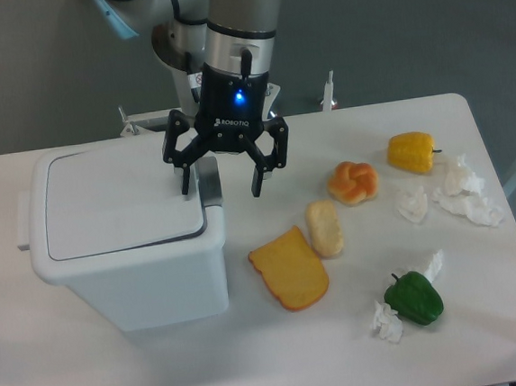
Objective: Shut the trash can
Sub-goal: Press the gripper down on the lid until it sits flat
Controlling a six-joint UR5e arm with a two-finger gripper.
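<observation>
White table (256, 374) seen from above and in front, against a grey wall. At 9 o'clock, the trash can (127, 245): large white rectangular bin, its flat lid (119, 201) lying nearly level in the rim, a thin dark gap showing along the near edge. Grey latch tab (209, 181) on the bin's right rim. Directly above that rim, at 11 o'clock, the gripper (221, 180) pointing down, black fingers spread wide, gripping nothing; one fingertip over the lid's right edge, the other hanging past the bin over the table. Contact with the lid impossible to judge. Blue light glowing on the gripper body.

Right of the bin, near centre, a slice of bread (288, 268) and just beside it a pale bread roll (324, 228). Toward 2 o'clock, a braided bun (353, 182), a yellow pepper (412, 151) and crumpled tissues (461, 191). At 4 o'clock, a green pepper (414, 298) with small paper scraps touching it.
</observation>
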